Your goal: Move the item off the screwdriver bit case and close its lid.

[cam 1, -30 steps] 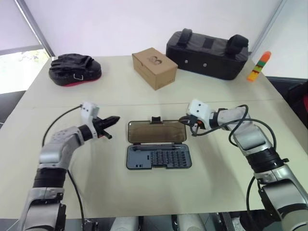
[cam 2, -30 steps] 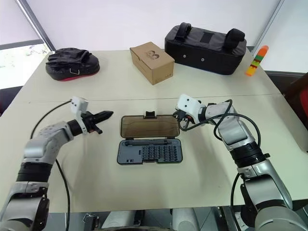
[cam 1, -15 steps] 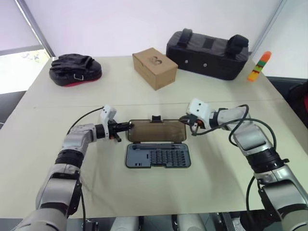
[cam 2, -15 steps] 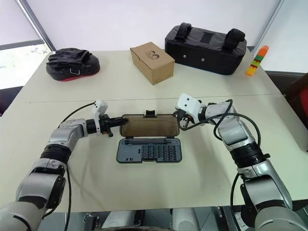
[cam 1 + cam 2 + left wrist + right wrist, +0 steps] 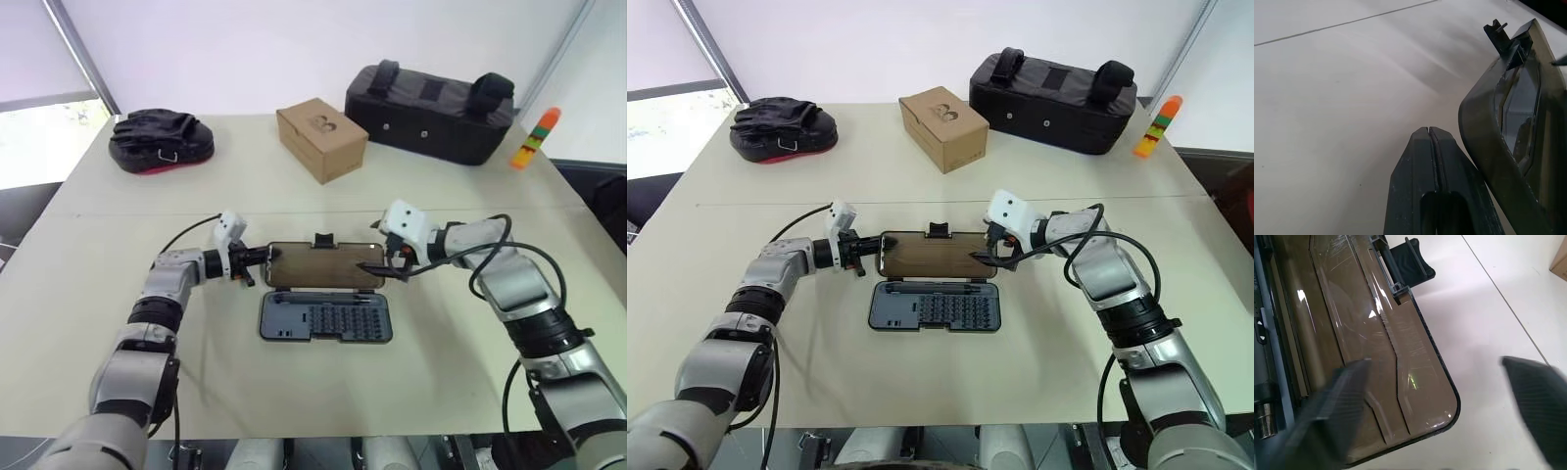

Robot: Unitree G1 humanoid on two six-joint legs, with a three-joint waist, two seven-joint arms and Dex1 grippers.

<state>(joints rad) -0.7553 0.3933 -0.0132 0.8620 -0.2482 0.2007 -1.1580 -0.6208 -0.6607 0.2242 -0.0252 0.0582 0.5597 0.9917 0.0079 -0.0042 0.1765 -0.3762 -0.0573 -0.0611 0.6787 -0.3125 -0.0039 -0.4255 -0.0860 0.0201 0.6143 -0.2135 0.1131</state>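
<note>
Left arm (image 5: 257, 260) has swung inward to the lid (image 5: 323, 266), jaws closed

**Both grippers at the raised lid's ends**

The screwdriver bit case (image 5: 325, 318) lies open on the table (image 5: 294, 392). Its lid (image 5: 324, 266) is tilted up off the tabletop. The left gripper (image 5: 261, 258), fingers pressed together, meets the lid's left edge; the right gripper (image 5: 377, 260), fingers spread, is at its right end.
</note>
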